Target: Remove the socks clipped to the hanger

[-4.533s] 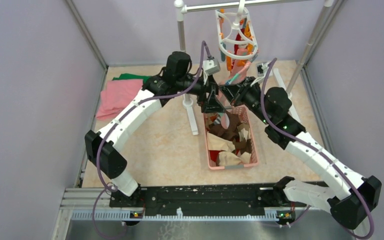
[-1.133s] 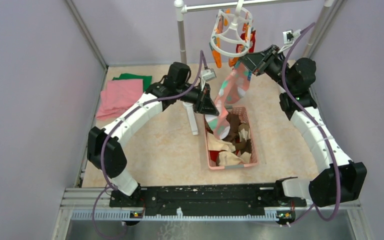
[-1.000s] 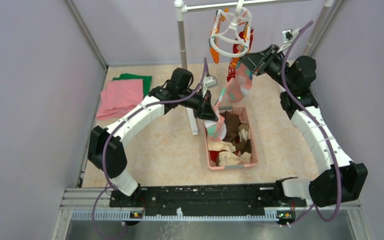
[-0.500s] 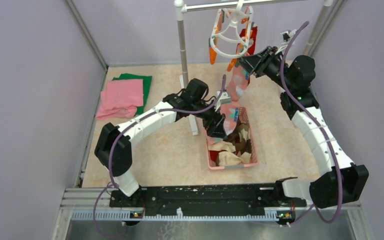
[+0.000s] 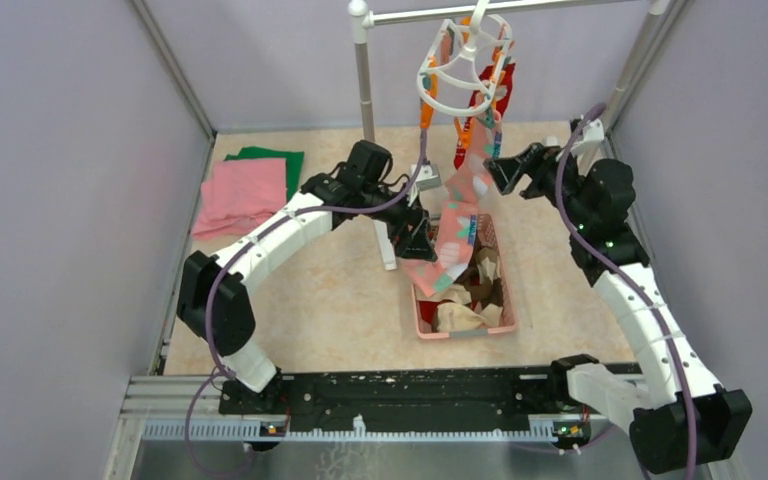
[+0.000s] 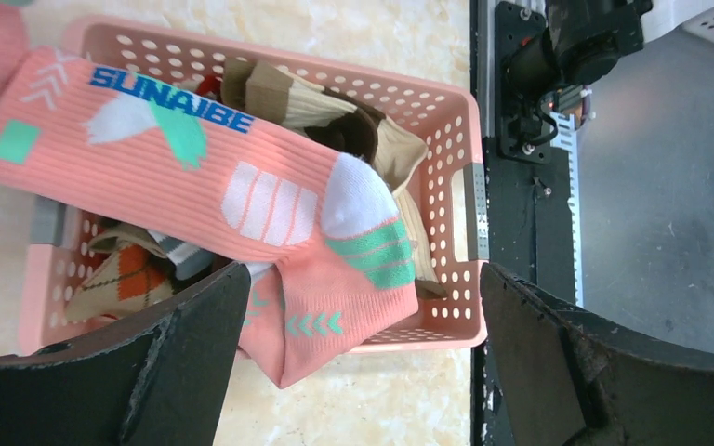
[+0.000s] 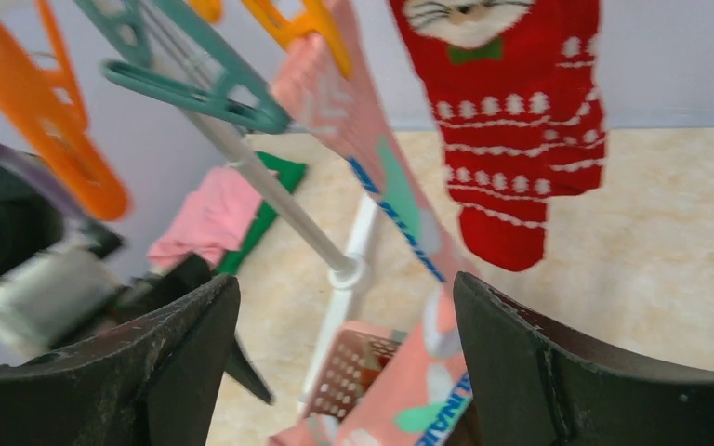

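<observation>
The white hanger (image 5: 438, 97) hangs from the rail, with a red patterned sock (image 5: 492, 95) (image 7: 511, 121) clipped to it. A pink sock (image 5: 457, 215) (image 7: 400, 214) slants from beside an orange peg (image 7: 311, 20) down into the pink basket (image 5: 420, 315). Motion blur hides whether that peg grips it. Its toe end (image 6: 223, 177) lies across the basket's rim (image 6: 469, 139). My left gripper (image 5: 412, 237) (image 6: 363, 372) is open just above that toe end, holding nothing. My right gripper (image 5: 505, 170) (image 7: 344, 362) is open beside the sock's upper part, below the hanger.
Argyle (image 6: 121, 274) and tan socks (image 5: 465, 305) fill the basket. The metal rail stand's pole (image 5: 365, 90) and white foot (image 5: 387, 245) stand just left of the basket. Folded pink (image 5: 245, 190) and green (image 5: 272, 157) cloths lie at the far left. Teal (image 7: 204, 84) and orange (image 7: 65, 139) pegs dangle.
The right gripper has opened and let go of the pink sock. The left one came down toward the basket. The right one moved sideways, away from the hanger. The sock's toe now lies over the basket.
</observation>
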Tool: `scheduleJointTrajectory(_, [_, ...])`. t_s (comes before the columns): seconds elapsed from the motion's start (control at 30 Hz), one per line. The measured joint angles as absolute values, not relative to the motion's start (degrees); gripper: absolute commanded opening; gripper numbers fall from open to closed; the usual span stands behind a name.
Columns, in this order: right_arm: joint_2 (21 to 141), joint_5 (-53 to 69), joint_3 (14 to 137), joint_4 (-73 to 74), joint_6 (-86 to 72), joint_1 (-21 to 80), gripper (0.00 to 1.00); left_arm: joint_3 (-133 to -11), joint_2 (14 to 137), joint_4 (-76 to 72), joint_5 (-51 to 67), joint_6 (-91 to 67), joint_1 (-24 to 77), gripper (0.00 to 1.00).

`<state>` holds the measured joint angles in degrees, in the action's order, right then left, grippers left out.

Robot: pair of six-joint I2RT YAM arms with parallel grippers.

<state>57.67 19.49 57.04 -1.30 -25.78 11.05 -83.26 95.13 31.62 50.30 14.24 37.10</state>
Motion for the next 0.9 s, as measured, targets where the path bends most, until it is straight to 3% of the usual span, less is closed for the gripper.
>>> scheduleJointTrajectory(0.13, [60.49, 18.79, 53.3, -6.22, -21.54, 9.76, 0.82, -84.55, 94.37, 31.73, 52.16, 13.8, 35.88, 0.99])
scheduleJointTrajectory(0.2, [64.71, 18.63, 53.15, -10.96, -19.99, 9.54, 0.73, -85.27, 94.19, 31.77, 53.28, 13.39, 35.88, 0.99])
scheduleJointTrajectory(0.27, [68.73, 19.03, 53.17, -15.81, -19.2, 9.47, 0.53, -85.67, 94.11, 31.79, 53.93, 13.04, 35.59, 0.99])
scheduleJointTrajectory(0.37, [73.97, 21.04, 53.95, -20.53, -19.07, 9.45, 0.14, -86.04, 93.86, 31.83, 55.44, 11.68, 34.79, 0.99])
scheduleJointTrajectory(0.43, [75.42, 22.61, 54.15, -22.33, -20.29, 9.45, 0.0, -86.17, 93.62, 31.73, 56.49, 10.5, 33.47, 0.99])
scheduleJointTrajectory(0.63, [70.7, 23.62, 53.89, -23.16, -21.91, 9.65, 0.0, -86.24, 93.17, 31.2, 57.89, 7.88, 30.11, 0.99])
scheduleJointTrajectory(0.9, [57.36, 23.0, 55.16, -13.08, -22.57, 12.86, 0.0, -88.53, 92.38, 31.0, 58.92, 6.11, 30.33, 0.99])
